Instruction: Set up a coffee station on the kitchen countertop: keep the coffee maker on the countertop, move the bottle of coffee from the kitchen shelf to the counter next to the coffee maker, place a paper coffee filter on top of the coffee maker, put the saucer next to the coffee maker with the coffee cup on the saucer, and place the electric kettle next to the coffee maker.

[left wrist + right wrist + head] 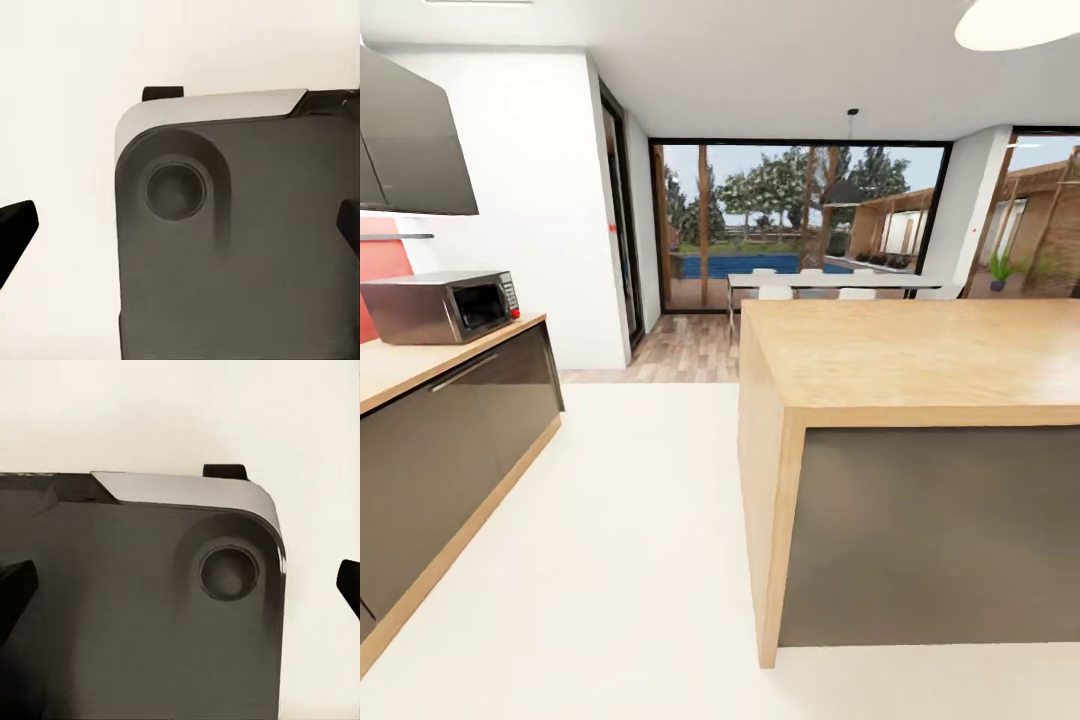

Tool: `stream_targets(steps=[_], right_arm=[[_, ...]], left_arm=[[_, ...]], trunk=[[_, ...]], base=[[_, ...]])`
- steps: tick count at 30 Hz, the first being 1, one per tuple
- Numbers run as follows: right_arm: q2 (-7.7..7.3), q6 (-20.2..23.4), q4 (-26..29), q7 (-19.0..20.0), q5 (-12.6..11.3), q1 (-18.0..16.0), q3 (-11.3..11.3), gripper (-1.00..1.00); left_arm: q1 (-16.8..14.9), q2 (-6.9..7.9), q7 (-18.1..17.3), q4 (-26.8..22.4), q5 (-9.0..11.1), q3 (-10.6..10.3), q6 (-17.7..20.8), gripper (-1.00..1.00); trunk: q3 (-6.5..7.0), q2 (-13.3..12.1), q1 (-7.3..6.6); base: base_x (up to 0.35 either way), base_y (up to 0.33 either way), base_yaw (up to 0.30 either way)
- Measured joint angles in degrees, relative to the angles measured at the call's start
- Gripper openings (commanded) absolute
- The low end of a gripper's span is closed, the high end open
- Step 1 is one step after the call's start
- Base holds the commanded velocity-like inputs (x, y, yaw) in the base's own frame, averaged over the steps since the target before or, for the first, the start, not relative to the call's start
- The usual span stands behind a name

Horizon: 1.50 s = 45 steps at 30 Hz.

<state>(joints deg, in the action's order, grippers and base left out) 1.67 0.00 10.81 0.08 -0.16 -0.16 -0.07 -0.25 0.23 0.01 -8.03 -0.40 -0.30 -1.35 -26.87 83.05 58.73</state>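
— What is on the left side of the room?

— The kitchen countertop (400,365), a light wood tabletop over dark grey doors. Its long front edge runs beside the floor. A steel microwave (442,306) sits on it, close to its far end. Above it a thin dark shelf (398,237) sticks out in front of a red wall. No cup, kettle or coffee maker can be seen from here.

— And in the middle?

— A wide strip of pale floor (630,520) lies open between the countertop and the island. It runs back to a wood floor and big glass windows.

— What is on the right?

— A thick island block (920,360) with a wood top and a dark grey side. Its near corner sticks out toward the open floor.

— What about the pincers?

— The left pincer (180,225) shows two black fingertips (15,232) set far apart, with the robot's grey base (240,247) and pale floor below. The right pincer (180,589) is spread wide too, holding nothing, over the same grey base.
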Motion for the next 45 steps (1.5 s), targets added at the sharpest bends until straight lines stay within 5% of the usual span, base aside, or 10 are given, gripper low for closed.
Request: stream_targets(steps=[5,10,13,27,38,45], right_arm=[[-0.02,0.05,2.31,-0.19,-0.47,0.0,-0.03,1.0],[-0.07,0.17,7.14,-0.15,-0.42,0.0,0.01,1.0],[-0.22,0.22,10.12,-0.07,-0.21,0.0,0.07,1.0],[-1.59,0.0,20.57,0.17,-0.45,0.0,0.03,1.0],[-1.74,0.0,20.36,0.15,-0.47,0.0,-0.01,1.0],[-1.78,0.0,20.36,0.09,-0.47,0.0,-0.99,1.0]], left_arm=[[-0.24,0.02,-0.08,-0.29,-0.12,-0.13,-1.04,1.0],[-0.32,0.09,0.02,-0.29,0.26,0.05,-11.32,1.0],[-0.44,0.04,0.05,-0.52,0.41,0.11,-14.24,1.0],[-1.05,-0.73,-0.39,-12.76,0.3,-0.12,-17.01,1.0],[-0.64,-0.18,-0.49,-13.38,0.53,0.28,-17.35,1.0],[-0.53,-0.15,-0.57,-13.29,0.52,0.38,-17.33,1.0]], trunk=[[0.0,0.0,0.0],[0.0,0.0,0.0],[0.0,0.0,0.0],[-0.02,0.0,0.0],[-0.54,0.0,0.0],[0.31,-2.8,-1.53]], base=[[0.0,0.0,-0.3],[0.0,0.0,-0.3],[0.0,0.0,-0.3],[0.0,0.0,-0.3],[0.0,0.0,-0.264],[0.0,0.0,-0.231]])
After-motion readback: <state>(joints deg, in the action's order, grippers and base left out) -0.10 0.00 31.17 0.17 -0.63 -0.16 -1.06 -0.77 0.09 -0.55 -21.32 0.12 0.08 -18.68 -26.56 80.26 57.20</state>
